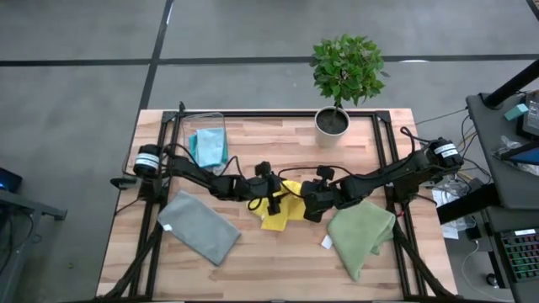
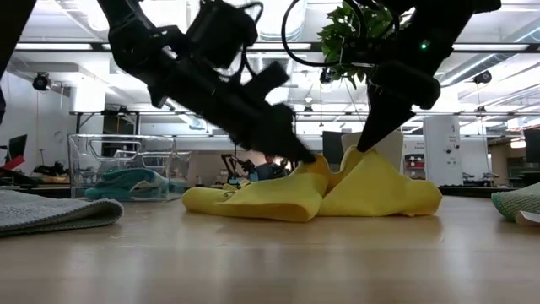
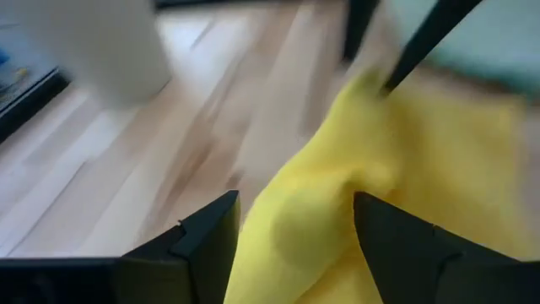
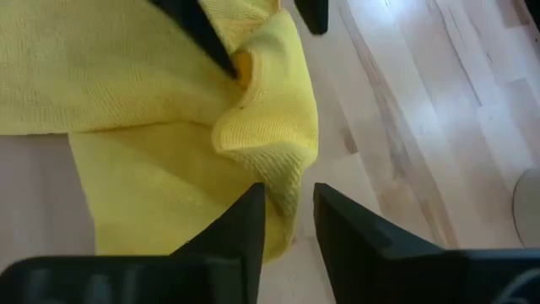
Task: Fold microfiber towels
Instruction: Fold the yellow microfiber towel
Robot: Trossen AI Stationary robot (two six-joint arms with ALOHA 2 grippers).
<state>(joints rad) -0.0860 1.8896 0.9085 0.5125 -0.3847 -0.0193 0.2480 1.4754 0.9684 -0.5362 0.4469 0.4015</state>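
Both grippers down at the crumpled yellow towel [image 1: 278, 208] mid-desk [image 1: 278, 252]: left gripper [image 3: 291, 224] jaws spread wide, right gripper [image 4: 289, 211] jaws slightly parted.

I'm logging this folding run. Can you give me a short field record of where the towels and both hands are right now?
yellow towel: bunched at table centre, between both hands
left hand: fingers open around a yellow fold
right hand: at the towel's edge, fingers slightly apart
grey towel: folded, front left
olive green towel: front right
teal towel: inside the clear bin
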